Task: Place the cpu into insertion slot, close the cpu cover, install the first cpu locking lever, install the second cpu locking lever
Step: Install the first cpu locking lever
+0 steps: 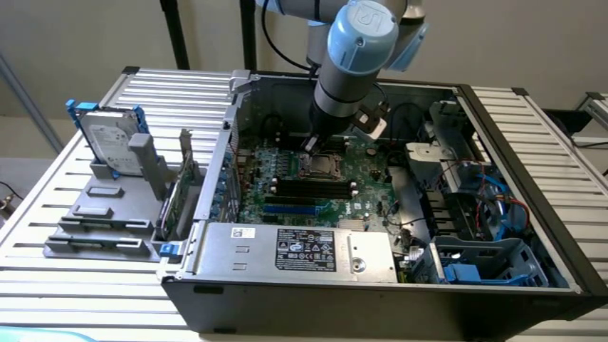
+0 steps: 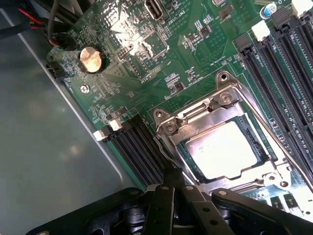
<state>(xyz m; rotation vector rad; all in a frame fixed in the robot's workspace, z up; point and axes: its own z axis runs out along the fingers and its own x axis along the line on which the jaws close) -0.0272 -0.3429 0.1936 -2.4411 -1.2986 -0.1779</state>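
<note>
The arm point(image 1: 347, 64) reaches down at a slant into the open computer case point(image 1: 380, 306), its lower end hiding part of the green circuit board point(image 2: 146, 58) in the exterior view. The gripper point(image 2: 173, 178) has its fingers drawn together, and its tip sits right at the edge of the insertion slot point(image 1: 323, 165), against a thin wire lever point(image 2: 165, 152) that runs along that side. Whether the lever is latched I cannot tell.

The cpu point(image 2: 227, 149) lies flat in the slot. The cpu cover point(image 2: 195, 120) is down over it, a silver frame with the pale chip showing through its window.

The socket is crowded. One bank of long black memory slots point(image 2: 139, 149) runs close beside the fingers, and another bank point(image 2: 281, 63) lies on the far side. A coin battery point(image 2: 92, 59) sits well apart on the board, near red and black cables point(image 2: 34, 19) at the case wall.

In the exterior view the grey power supply point(image 1: 295, 249) lies along the near edge of the case, with a blue drive cage point(image 1: 489, 263) to its right. Outside the case, on the exterior view's left, a hard drive point(image 1: 107, 139) stands upright in a grey holder (blue clips at its top) on the slatted table point(image 1: 48, 285).
</note>
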